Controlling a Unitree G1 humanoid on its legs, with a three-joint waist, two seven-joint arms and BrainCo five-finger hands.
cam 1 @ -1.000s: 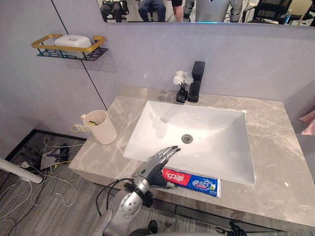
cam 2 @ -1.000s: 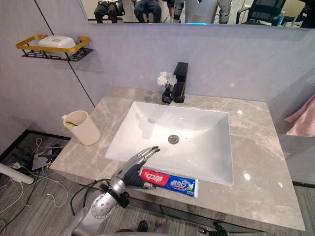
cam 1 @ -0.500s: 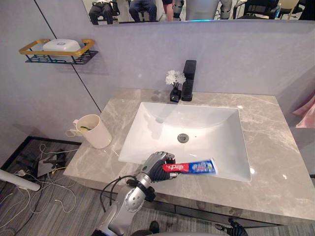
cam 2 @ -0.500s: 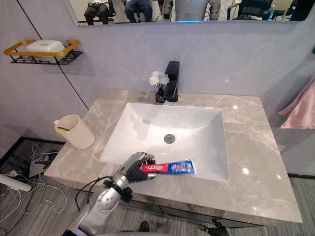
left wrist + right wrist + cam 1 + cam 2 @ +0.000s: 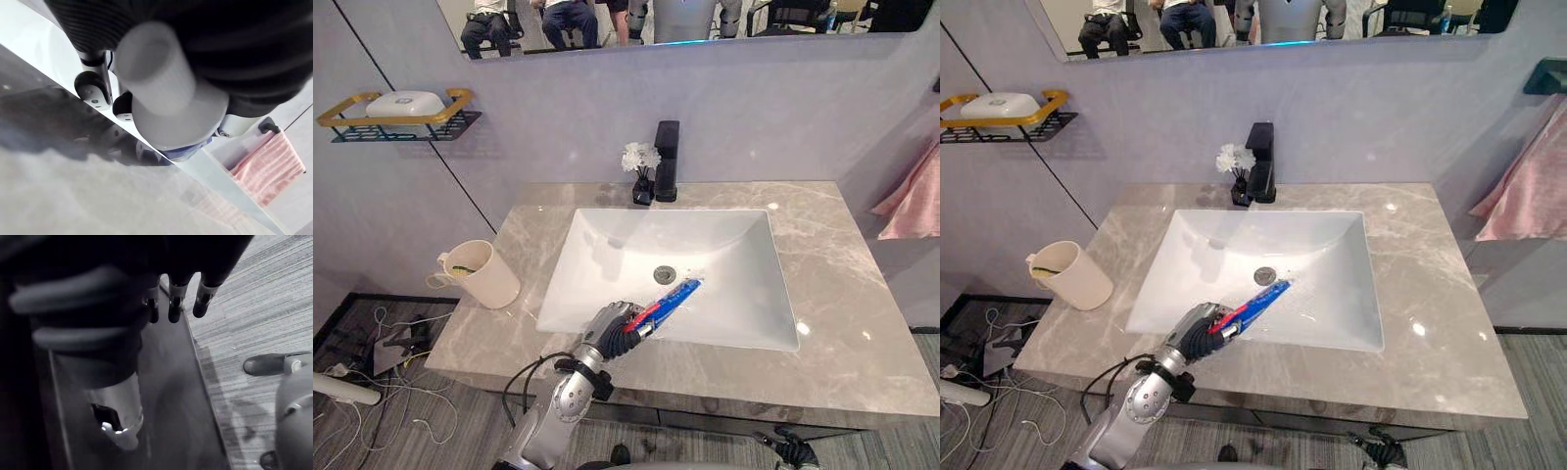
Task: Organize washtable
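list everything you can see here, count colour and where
toothpaste tube: 1, red and blue, in left hand over sink's front edge
cup: 1, cream, on countertop left of sink
sink: 1, white, in grey countertop
tap: 1, black, behind sink
flower vase: 1, white blooms, beside tap
shelf: 1, gold and black, on wall
soap box: 1, white, on shelf
towel: 1, pink, far right
left hand: curled round the tube
right hand: fingers relaxed, above floor

Black faucet (image 5: pixel 666 162), 12 o'clock; white flowers (image 5: pixel 640 157) in dark vase just beside, at its 9 o'clock. Gold-rimmed wall shelf (image 5: pixel 391 119), 10 o'clock, bearing white soap dish (image 5: pixel 404 101). Pink towel (image 5: pixel 909 191), 3 o'clock.
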